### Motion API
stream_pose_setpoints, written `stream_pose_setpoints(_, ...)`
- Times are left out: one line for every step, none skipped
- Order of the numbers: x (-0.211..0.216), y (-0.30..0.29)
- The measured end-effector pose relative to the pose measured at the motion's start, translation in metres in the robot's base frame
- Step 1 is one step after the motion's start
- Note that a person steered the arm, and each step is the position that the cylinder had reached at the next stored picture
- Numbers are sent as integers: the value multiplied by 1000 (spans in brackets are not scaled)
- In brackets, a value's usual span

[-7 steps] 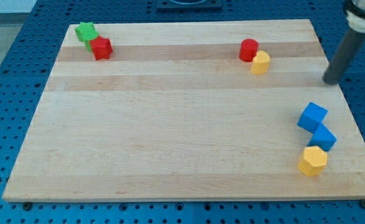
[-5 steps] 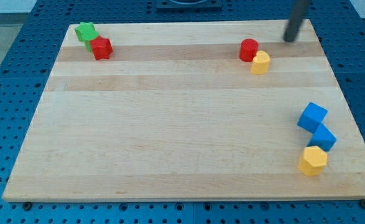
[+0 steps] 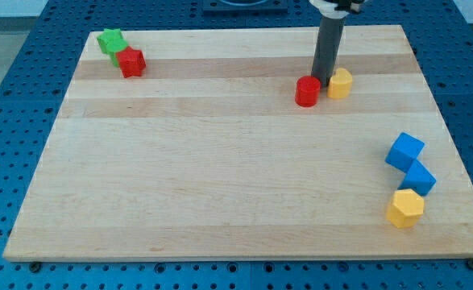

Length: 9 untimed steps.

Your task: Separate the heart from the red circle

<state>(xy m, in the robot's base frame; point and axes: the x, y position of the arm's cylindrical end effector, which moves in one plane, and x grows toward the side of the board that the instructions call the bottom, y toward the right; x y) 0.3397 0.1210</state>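
The red circle block [image 3: 307, 92] lies on the wooden board right of centre, toward the view's top. The yellow heart block [image 3: 339, 83] sits just to its right, with a small gap between them. My tip [image 3: 322, 85] stands in that gap, touching or nearly touching the red circle's upper right side and close to the heart's left side. The dark rod rises straight up out of the view's top.
A green star [image 3: 110, 40] and a red block [image 3: 131, 62] touch a round green block between them at the board's top left. Two blue blocks [image 3: 404, 151] [image 3: 419, 178] and a yellow hexagon block [image 3: 404, 209] cluster near the board's right edge, low in the view.
My tip swept from the right edge up and leftward, then slid low over the table, down and left in the view, between the two blocks. The red circle moved down and left; the heart shifted slightly right.
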Motion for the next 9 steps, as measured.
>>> stream_pose_setpoints(-16,0)
stream_pose_setpoints(-21,18)
stream_pose_setpoints(-21,19)
stream_pose_setpoints(0,19)
stream_pose_setpoints(29,19)
stream_pose_setpoints(29,19)
stream_pose_setpoints(25,26)
stream_pose_setpoints(24,58)
stream_pose_setpoints(24,84)
